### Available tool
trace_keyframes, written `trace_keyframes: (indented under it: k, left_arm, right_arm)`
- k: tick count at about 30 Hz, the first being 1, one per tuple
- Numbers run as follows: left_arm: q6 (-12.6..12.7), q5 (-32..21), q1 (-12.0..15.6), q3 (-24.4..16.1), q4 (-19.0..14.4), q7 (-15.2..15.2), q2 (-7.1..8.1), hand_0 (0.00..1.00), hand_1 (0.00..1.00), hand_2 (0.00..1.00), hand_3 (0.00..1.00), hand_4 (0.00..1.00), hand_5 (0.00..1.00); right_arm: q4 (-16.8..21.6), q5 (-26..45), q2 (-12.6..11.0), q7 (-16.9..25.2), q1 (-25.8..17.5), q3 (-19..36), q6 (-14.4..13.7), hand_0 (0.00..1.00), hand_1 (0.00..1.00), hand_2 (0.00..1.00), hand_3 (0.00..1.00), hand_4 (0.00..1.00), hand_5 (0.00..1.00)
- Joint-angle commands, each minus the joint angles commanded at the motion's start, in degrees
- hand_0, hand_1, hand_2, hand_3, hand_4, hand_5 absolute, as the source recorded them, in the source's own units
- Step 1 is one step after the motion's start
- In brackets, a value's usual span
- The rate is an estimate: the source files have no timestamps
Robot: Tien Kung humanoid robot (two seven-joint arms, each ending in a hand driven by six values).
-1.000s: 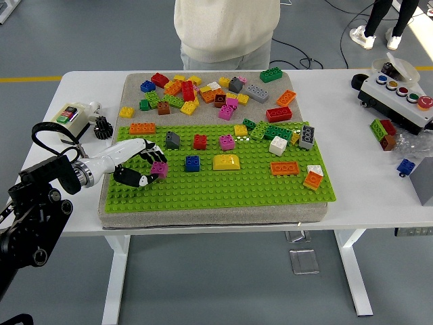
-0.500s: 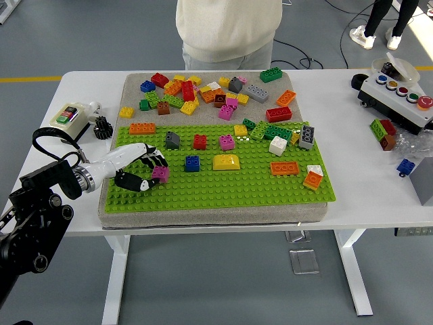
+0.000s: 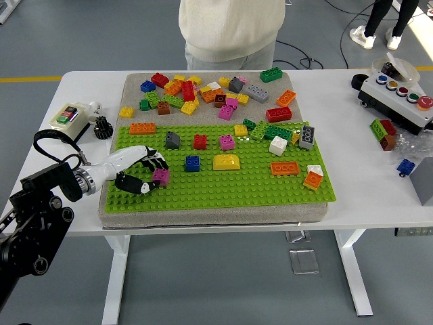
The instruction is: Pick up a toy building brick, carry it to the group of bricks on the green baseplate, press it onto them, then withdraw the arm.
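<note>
My left hand (image 3: 145, 172) reaches in from the left over the green baseplate (image 3: 223, 186), fingers curled around a small magenta brick (image 3: 161, 177) low over the plate's left part. On the plate stand a blue brick (image 3: 193, 163), a yellow domed brick (image 3: 226, 162), a red brick (image 3: 200, 141), a grey brick (image 3: 173, 140), a pink brick (image 3: 226, 142) and an orange brick (image 3: 285, 168). A pile of loose bricks (image 3: 203, 91) lies on the grey mat behind the plate. My right arm is out of sight.
A person in a cream top (image 3: 230, 30) stands at the far side. A green-and-red switch box (image 3: 70, 115) and a black gear (image 3: 102, 126) lie at left. A button box (image 3: 399, 95) and loose bricks (image 3: 385, 132) sit at right.
My left hand has lowered and drawn slightly toward the near side with the magenta brick, dropping closer to the baseplate. The person shifted a little to the right.
</note>
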Motion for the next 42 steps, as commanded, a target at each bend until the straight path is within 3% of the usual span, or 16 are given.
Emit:
trace_keyframes:
  k: [31,37,38,42]
  left_arm:
    - [-2.3,0.0,1.0,-1.2,-1.3,-0.3,0.45,0.668,0.620,0.599,0.575,0.538,0.002]
    - [-2.6,0.0,1.1,-1.2,-1.2,-0.3,0.41,0.688,0.628,0.605,0.581,0.573,0.002]
    - [-2.6,0.0,1.1,-1.2,-1.2,-0.3,0.41,0.716,0.645,0.610,0.588,0.637,0.035]
    - [-2.6,0.0,1.0,-1.2,-1.0,-0.3,0.34,0.716,0.645,0.610,0.588,0.637,0.035]
  right_arm:
    - [0.0,0.1,0.0,0.2,-0.2,-0.1,-0.4,0.728,0.657,0.703,0.570,0.907,0.498]
    - [0.0,0.2,0.1,0.2,-0.2,-0.1,-0.5,0.731,0.657,0.703,0.570,0.907,0.498]
    - [0.0,0.2,0.1,0.2,-0.1,-0.2,-0.5,0.733,0.657,0.703,0.570,0.907,0.498]
    - [0.0,0.2,0.1,0.2,-0.1,-0.2,-0.5,0.733,0.657,0.703,0.570,0.907,0.498]
